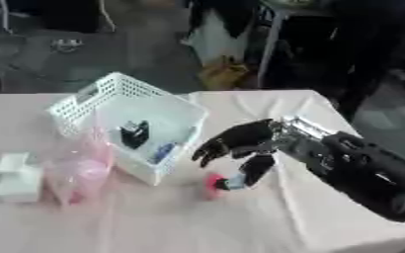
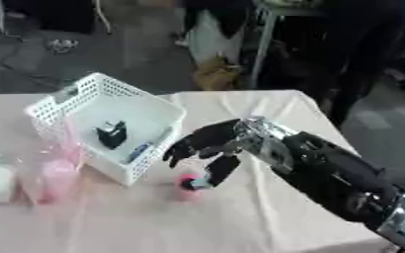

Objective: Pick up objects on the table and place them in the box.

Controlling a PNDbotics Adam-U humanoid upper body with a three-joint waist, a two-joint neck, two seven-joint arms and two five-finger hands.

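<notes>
A pale pink cloth covers the desk, with a dim floor and dark furniture beyond its far edge. A white lattice box sits tilted left of centre — inside it lie a black object and something small and blue. Just left of the box stand a pink translucent bag and a white block. The right hand reaches in from the right, its fingers curled downward, thumb tip at a small pink-red object on the cloth, just beside the box's near corner.
</notes>
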